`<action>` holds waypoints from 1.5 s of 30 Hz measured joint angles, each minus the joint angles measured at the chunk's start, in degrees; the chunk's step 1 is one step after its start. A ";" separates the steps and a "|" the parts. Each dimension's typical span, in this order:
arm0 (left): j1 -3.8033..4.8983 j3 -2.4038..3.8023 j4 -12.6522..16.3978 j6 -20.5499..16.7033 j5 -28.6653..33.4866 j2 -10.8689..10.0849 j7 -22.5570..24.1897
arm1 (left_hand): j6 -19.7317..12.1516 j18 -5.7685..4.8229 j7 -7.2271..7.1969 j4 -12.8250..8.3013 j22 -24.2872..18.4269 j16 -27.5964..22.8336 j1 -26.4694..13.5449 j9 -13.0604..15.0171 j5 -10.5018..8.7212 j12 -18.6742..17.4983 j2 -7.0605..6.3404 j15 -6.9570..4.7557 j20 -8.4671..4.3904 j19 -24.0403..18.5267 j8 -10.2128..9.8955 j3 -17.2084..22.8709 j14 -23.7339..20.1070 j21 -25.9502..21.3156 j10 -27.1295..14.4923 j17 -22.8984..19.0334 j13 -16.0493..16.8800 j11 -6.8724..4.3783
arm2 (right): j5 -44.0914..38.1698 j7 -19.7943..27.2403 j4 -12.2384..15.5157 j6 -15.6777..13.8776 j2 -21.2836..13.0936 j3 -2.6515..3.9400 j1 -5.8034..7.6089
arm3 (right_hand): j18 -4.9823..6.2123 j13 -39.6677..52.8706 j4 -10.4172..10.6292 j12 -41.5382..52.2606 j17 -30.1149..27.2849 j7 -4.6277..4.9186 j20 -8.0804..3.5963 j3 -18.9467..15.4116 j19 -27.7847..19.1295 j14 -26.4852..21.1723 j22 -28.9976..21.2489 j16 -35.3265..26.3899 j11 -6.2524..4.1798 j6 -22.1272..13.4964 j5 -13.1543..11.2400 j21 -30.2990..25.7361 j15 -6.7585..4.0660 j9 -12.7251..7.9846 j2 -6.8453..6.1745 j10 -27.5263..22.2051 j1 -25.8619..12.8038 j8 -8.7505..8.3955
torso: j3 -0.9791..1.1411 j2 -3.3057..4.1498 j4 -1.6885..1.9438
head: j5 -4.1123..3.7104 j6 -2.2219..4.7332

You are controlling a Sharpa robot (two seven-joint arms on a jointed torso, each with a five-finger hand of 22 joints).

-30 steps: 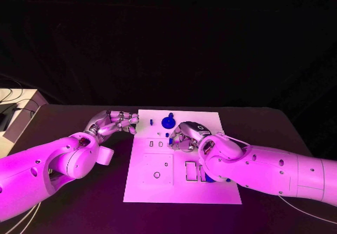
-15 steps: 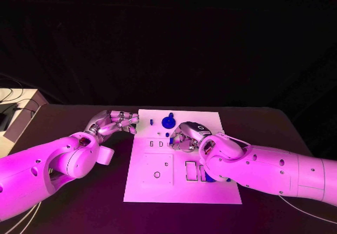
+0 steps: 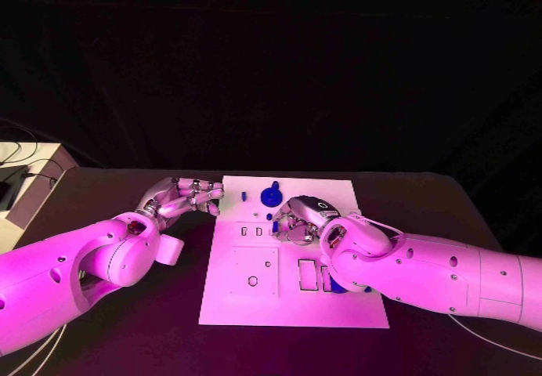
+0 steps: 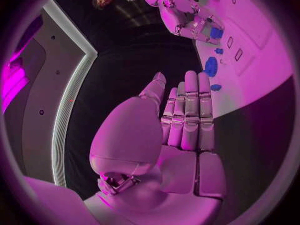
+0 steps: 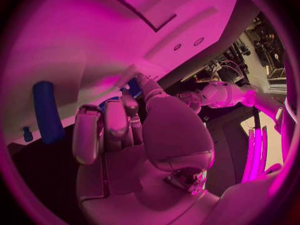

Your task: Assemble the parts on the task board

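The white task board lies in the middle of the black table. My right hand hovers over the board's upper middle and pinches a small blue part between thumb and fingertip; the same blue part peeks out below its fingers. A round blue part stands on the board just beyond that hand. A long blue bar and a small blue peg lie on the board beside the right hand. My left hand rests off the board's upper left edge, fingers straight and together, holding nothing.
The board has a square panel and rectangular slots in its lower half. Another blue part shows under my right forearm. A pale box with cables stands at the table's far left edge.
My right hand has shifted slightly over the board, and the blue part now shows below its fingers. The left hand has not moved.
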 measured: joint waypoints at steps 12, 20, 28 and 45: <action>0.00 0.00 -0.04 0.02 0.00 0.00 -0.07 | 0.00 0.01 0.00 0.00 0.00 0.00 0.00 0.00 0.00 0.00 0.00 0.00 0.00 0.00 0.00 0.00 0.00 0.00 -0.22 0.00 0.00 0.22 | 0.07 0.22 0.16 -0.85 -0.49 -0.04 -0.05 | -0.01 -0.74 1.44 -0.07 0.10 0.14 0.22 -0.19 0.18 -0.21 -0.01 0.00 0.27 -1.04 -0.70 0.00 0.21 0.00 -1.71 -0.45 -0.30 0.00 | -0.01 0.01 0.01 | 0.07 0.16; 0.00 0.00 -0.39 0.00 -1.45 0.11 -0.94 | 0.52 0.00 -0.52 0.47 -0.05 0.51 -0.89 0.00 0.00 1.29 -0.89 -0.53 0.00 0.00 0.00 -1.15 0.53 0.28 4.34 0.52 0.36 -1.24 | 1.32 1.77 1.69 -5.15 -1.91 -0.03 -0.25 | 0.00 -2.70 16.77 -0.95 0.19 -0.51 1.03 -4.77 0.20 -0.29 -0.02 0.00 1.26 -6.30 -6.71 -0.27 1.14 -0.16 -9.68 -2.67 1.79 -0.22 | 0.03 -0.03 0.07 | 0.08 0.26; 0.00 0.00 -1.18 -0.02 -4.87 0.75 -3.49 | -0.01 0.01 -1.05 2.39 1.92 8.20 -4.25 0.03 0.00 4.37 -4.08 -2.01 -1.76 3.06 0.15 -4.14 2.75 4.06 7.50 5.73 2.13 -2.38 | 7.09 7.04 2.36 -11.20 -3.76 0.98 0.48 | 0.00 -3.29 17.15 -0.95 0.39 0.74 1.23 -5.47 0.00 -0.29 -0.02 0.00 1.45 -6.88 -7.02 -0.26 1.14 -0.13 -9.54 -2.87 -0.41 -0.22 | 0.06 -0.06 0.01 | 0.35 0.59; 2.46 1.48 -4.42 6.62 -22.62 6.80 -22.18 | -0.14 1.89 -3.21 12.58 24.62 43.32 -9.27 3.27 0.00 34.03 -1.40 -4.48 -4.98 7.34 10.50 -0.15 3.44 31.22 -3.01 32.50 26.12 -4.40 | 42.05 28.80 -4.80 -11.60 -6.17 1.75 5.26 | 0.00 -3.70 4.20 0.19 0.44 0.77 1.22 -6.15 0.00 -0.29 -0.04 0.00 0.82 -2.43 -0.11 -0.70 1.13 0.22 1.11 -3.47 -5.75 -0.22 | 0.86 -0.90 -0.30 | 1.07 0.96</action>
